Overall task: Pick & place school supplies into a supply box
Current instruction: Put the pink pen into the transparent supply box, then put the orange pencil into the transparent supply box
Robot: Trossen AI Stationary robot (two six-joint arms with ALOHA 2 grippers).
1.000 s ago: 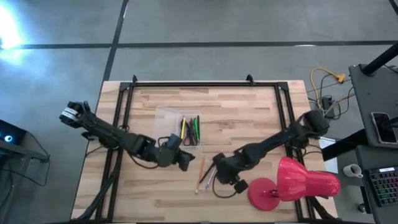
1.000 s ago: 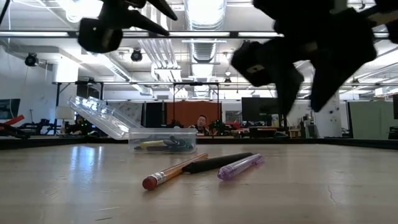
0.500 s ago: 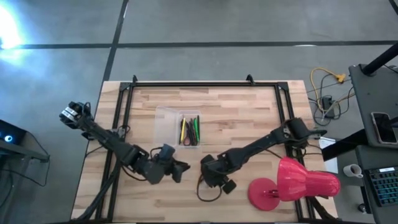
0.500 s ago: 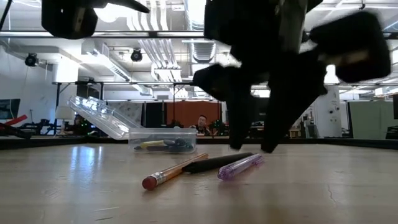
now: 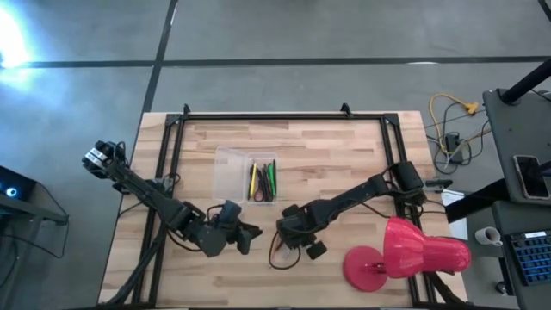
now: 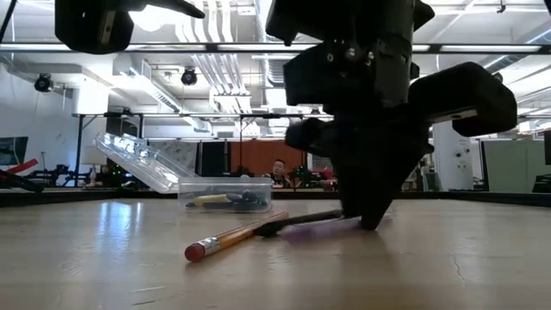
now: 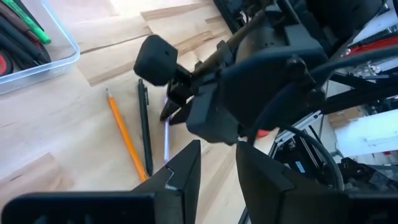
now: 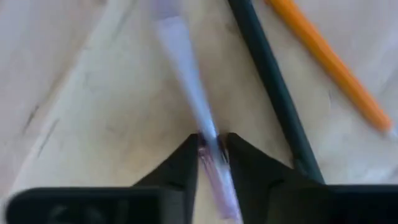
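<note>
Three supplies lie on the table near its near edge: a clear purple pen (image 8: pixel 186 81), a black pen (image 8: pixel 267 81) and an orange pencil (image 8: pixel 329 62). My right gripper (image 8: pixel 213 146) is down among them (image 5: pixel 287 231), shut on the purple pen. My left gripper (image 7: pixel 217 155) hovers open and empty just left of them (image 5: pixel 245 234). The supply box (image 5: pixel 248 176), a clear tray, rests on its base farther back and holds several pens and pencils in its right half. My right gripper pinches the purple pen between its two fingertips partway along the barrel (image 8: pixel 202 127). The fingers (image 6: pixel 370 211) come from above, pointing down, and lie across the pen. The pen rests on the table.
A big red lamp (image 5: pixel 405 254) stands at the table's near right corner, close in front of the right arm. The box's clear lid (image 6: pixel 142 159) stands tilted open. A black frame (image 5: pixel 275 114) runs along the far and side edges. Bare wood lies between the box and the pens.
My right gripper moved toward the table's left, came down onto the purple pen and shut on it. My left gripper drew back from the box toward the near edge. The pencil slid slightly.
</note>
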